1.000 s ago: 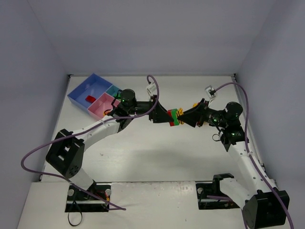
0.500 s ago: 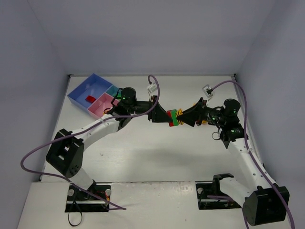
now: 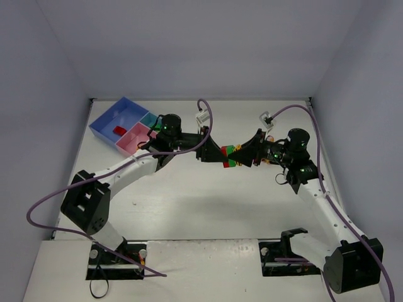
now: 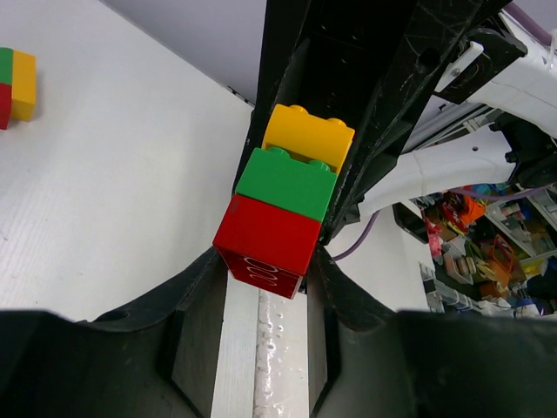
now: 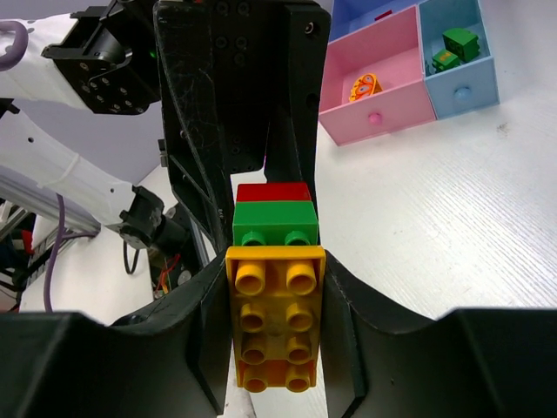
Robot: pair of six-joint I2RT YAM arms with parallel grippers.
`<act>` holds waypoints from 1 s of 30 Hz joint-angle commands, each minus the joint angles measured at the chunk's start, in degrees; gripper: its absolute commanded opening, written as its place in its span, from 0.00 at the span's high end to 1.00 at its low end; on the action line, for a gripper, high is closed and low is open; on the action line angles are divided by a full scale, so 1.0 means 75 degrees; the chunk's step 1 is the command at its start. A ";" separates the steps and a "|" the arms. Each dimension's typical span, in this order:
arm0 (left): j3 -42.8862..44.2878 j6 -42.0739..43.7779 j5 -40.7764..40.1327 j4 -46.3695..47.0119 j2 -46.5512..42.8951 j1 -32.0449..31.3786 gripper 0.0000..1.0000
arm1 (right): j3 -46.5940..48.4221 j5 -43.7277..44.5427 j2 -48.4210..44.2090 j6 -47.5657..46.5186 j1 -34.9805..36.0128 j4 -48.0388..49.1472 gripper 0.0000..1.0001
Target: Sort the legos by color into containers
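— Where is the brick stack [image 3: 230, 156]?
— Over the middle of the surface [image 3: 189, 195], held between both arms. The left jaws are clenched on its red brick [image 4: 265, 244] and the right jaws on its yellow brick [image 5: 276, 326], with the green brick [image 4: 287, 183] sandwiched between them.
— And the tray [image 3: 108, 124]?
— Far left, well apart. It holds a red piece [image 3: 118, 130], an orange piece [image 5: 365, 86] and green pieces [image 5: 459, 41].

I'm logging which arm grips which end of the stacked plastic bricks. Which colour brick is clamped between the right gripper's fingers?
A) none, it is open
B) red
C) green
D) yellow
D: the right wrist view shows the yellow studded plastic brick clamped in the right gripper, with the green plastic brick and red plastic brick beyond it, the red one held by the left gripper.
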 commanded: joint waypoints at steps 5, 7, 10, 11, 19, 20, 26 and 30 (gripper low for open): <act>0.0481 0.0596 0.0058 -0.0189 -0.0394 0.0046 1.00 | 0.0357 -0.0007 0.0052 -0.0228 0.0098 0.0412 1.00; 0.0423 0.0609 0.0081 -0.0213 -0.0452 0.0210 1.00 | 0.0322 0.0039 0.0029 -0.0216 0.0086 0.0319 1.00; 0.0353 0.0585 0.0140 -0.0224 -0.0581 0.0526 1.00 | 0.0263 0.0051 -0.0042 -0.0228 0.0016 0.0283 1.00; 0.0318 0.0574 0.0186 -0.0236 -0.0628 0.0608 1.00 | 0.0240 0.0051 -0.0053 -0.0216 0.0004 0.0271 1.00; 0.0212 0.0562 0.0432 -0.0283 -0.0933 0.1171 1.00 | 0.0181 0.0110 -0.0124 -0.0239 -0.0043 0.0271 1.00; 0.0212 0.0550 0.0456 -0.0318 -0.0945 0.1253 1.00 | 0.0169 0.0145 -0.0136 -0.0251 -0.0055 0.0271 1.00; 0.0165 0.0644 0.0538 -0.0482 -0.0945 0.1394 1.00 | 0.0134 0.0251 -0.0218 -0.0251 -0.0113 0.0271 1.00; 0.0165 0.0726 0.0527 -0.0634 -0.0980 0.1418 1.00 | 0.0157 0.0379 -0.0183 -0.0228 -0.0113 0.0236 1.00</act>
